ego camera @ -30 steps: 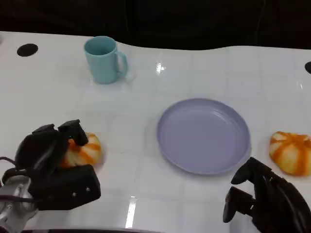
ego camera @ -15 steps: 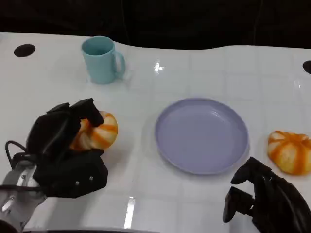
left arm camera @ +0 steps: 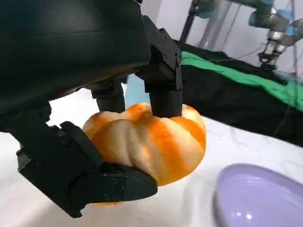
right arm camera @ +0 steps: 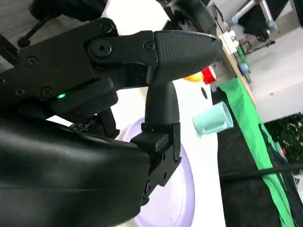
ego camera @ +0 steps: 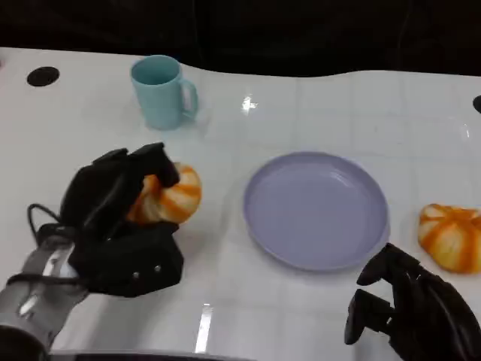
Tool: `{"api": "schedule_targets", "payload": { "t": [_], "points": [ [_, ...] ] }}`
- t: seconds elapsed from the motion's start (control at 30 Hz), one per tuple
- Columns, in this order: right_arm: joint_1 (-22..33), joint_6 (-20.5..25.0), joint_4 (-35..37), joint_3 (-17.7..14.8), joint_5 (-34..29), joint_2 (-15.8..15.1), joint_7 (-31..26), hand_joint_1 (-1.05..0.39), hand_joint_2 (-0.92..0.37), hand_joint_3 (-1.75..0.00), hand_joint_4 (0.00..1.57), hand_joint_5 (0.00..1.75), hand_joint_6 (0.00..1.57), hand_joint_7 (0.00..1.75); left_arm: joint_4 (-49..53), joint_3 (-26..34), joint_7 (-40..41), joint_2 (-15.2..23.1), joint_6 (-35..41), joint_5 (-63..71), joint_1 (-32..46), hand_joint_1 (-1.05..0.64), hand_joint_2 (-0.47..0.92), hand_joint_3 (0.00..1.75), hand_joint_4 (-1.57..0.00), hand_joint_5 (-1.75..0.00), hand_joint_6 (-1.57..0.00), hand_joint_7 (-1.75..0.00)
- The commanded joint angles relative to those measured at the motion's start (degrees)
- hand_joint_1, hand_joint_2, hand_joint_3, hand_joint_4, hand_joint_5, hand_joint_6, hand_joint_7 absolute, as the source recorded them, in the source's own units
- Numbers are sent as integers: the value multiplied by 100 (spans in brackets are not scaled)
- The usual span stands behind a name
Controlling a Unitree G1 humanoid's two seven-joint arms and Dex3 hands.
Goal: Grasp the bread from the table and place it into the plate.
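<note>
The bread (ego camera: 169, 197) is in my left robot hand (ego camera: 124, 218), lifted off the worktop (ego camera: 316, 105) to the left of the plate (ego camera: 316, 209). It is a round, ridged bun, orange striped with cream. In the left wrist view my fingers (left arm camera: 163, 90) come down over its top while the thumb side cups it from below, so I grip it across its middle. I judge it light, since the hand carries it without sagging. Its glossy, even surface makes me suspect a stiff model rather than soft dough, though I cannot be sure; if it is hard and smooth it could slip, so a grip across the widest part, with the fingers seated in the grooves between ridges, seems the safest hold. It looks unlikely to break if dropped, but it is round enough to roll.

Counting: two such buns, the one I hold and a second bun (ego camera: 449, 236) lying on the worktop to the right of the plate, well apart from mine. One plate, lilac, shallow, with nothing in it. One mug (ego camera: 162, 92), pale blue, upright at the far left of the worktop.

My right robot hand (ego camera: 413, 312) hovers still above the worktop near the front edge, just in front of the plate, fingers curled and holding nothing.
</note>
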Motion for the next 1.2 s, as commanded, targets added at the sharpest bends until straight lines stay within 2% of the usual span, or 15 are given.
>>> {"api": "schedule_targets", "payload": {
  "t": [0.03, 0.53, 0.83, 0.97, 1.2],
  "points": [
    [24, -76, -13, -7, -53, -45, -8, -55, -92, -44, 73, 175, 43, 175, -27, -33, -122, -83, -68, 3, -258, -22, 54, 119, -90, -175, -73, -175],
    [2, -66, 22, 35, 31, -14, 58, -54, -92, -45, 75, 175, 44, 174, -83, -261, -300, -366, -108, 209, -539, -16, 44, 134, -92, -175, -71, -175],
    [-3, -42, 23, 28, 62, -11, 72, -54, -92, -44, 76, 175, 45, 173, -38, -302, -232, -393, -126, 296, -578, -15, 42, 135, -92, -175, -71, -175],
    [17, -94, 7, 64, 12, 6, 58, -54, -92, -44, 75, 175, 44, 173, 164, -592, -212, -689, -58, 543, -823, -18, 42, 131, -93, -175, -72, -175],
    [16, -105, 24, 53, 67, 26, 99, -53, -92, -44, 75, 175, 45, 172, 360, -706, -132, -805, -106, 637, -958, -18, 45, 129, -93, -175, -72, -175]
  ]
}}
